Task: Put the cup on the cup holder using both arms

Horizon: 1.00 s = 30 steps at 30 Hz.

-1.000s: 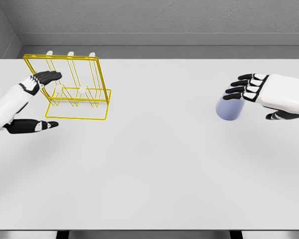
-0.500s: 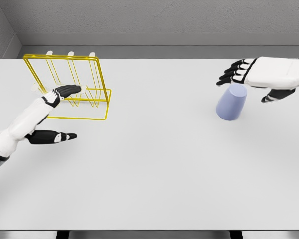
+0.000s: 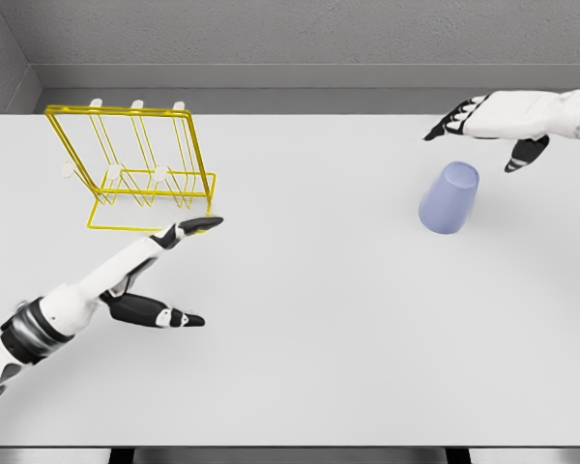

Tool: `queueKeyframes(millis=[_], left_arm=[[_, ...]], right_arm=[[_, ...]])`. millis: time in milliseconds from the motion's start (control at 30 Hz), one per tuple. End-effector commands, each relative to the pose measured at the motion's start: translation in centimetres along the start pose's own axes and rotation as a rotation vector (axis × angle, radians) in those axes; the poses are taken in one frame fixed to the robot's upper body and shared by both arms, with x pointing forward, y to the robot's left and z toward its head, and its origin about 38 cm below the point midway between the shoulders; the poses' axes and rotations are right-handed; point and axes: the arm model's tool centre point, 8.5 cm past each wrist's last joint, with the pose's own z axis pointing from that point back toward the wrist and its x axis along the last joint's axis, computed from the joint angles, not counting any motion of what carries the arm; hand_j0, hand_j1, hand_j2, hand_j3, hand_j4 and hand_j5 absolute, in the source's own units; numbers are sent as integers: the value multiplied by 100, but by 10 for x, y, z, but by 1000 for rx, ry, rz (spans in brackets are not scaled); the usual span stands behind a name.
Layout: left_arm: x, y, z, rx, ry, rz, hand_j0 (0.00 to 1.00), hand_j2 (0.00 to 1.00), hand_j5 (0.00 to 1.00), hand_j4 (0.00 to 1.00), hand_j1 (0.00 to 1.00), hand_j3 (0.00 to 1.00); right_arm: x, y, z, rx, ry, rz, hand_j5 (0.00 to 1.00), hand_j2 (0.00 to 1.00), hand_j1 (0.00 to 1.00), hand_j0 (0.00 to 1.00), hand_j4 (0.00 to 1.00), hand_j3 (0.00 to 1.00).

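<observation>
A pale blue cup [image 3: 449,197] stood on the white table [image 3: 309,329], toward its right side, well apart from the yellow wire rack [image 3: 135,169] at the far left. The right hand [image 3: 488,121] hovered beyond the cup, fingers spread, holding nothing. The left hand [image 3: 159,275] reached out near the rack's front corner, fingers straight and empty.

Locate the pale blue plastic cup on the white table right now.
In the head view, the pale blue plastic cup sits on the white table at right, just below the open right hand, far from the yellow wire cup holder.
</observation>
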Motion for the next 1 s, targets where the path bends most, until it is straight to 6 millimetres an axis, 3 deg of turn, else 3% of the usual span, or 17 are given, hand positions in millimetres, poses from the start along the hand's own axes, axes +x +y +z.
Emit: queueKeyframes(millis=[0, 100, 333, 533, 767, 800, 833, 900, 967], left_arm=[[1, -12, -1, -61, -29, 113, 100, 100, 100, 100, 100, 100], [4, -9, -9, -34, -53, 149, 100, 100, 100, 100, 100, 100], [-15, -11, -42, 2, 130, 336, 100, 100, 100, 100, 100, 100], [-38, -19, -42, 21, 216, 390, 100, 100, 100, 100, 100, 100], [-48, -25, -45, 37, 224, 413, 100, 100, 100, 100, 100, 100], [-48, -25, -45, 37, 223, 413, 100, 100, 100, 100, 100, 100], [-50, -25, -44, 39, 228, 413, 100, 100, 100, 100, 100, 100], [-52, -28, -46, 43, 228, 422, 100, 100, 100, 100, 100, 100], [-53, -28, -46, 45, 228, 424, 100, 100, 100, 100, 100, 100]], right_arm=[[-4, 5, 5, 20, 20, 5, 100, 100, 100, 100, 100, 100], [14, 14, -9, 38, -28, 27, 100, 100, 100, 100, 100, 100], [27, 19, -27, 59, -61, 43, 100, 100, 100, 100, 100, 100], [26, 35, -40, 113, -57, 39, 100, 100, 100, 100, 100, 100], [27, 35, -44, 117, -57, 40, 100, 100, 100, 100, 100, 100], [27, 35, -44, 117, -57, 40, 99, 99, 99, 99, 99, 99], [27, 36, -45, 118, -58, 40, 89, 89, 89, 89, 89, 89], [27, 36, -45, 122, -55, 46, 83, 83, 83, 83, 83, 83], [27, 37, -45, 127, -51, 55, 83, 83, 83, 83, 83, 83]])
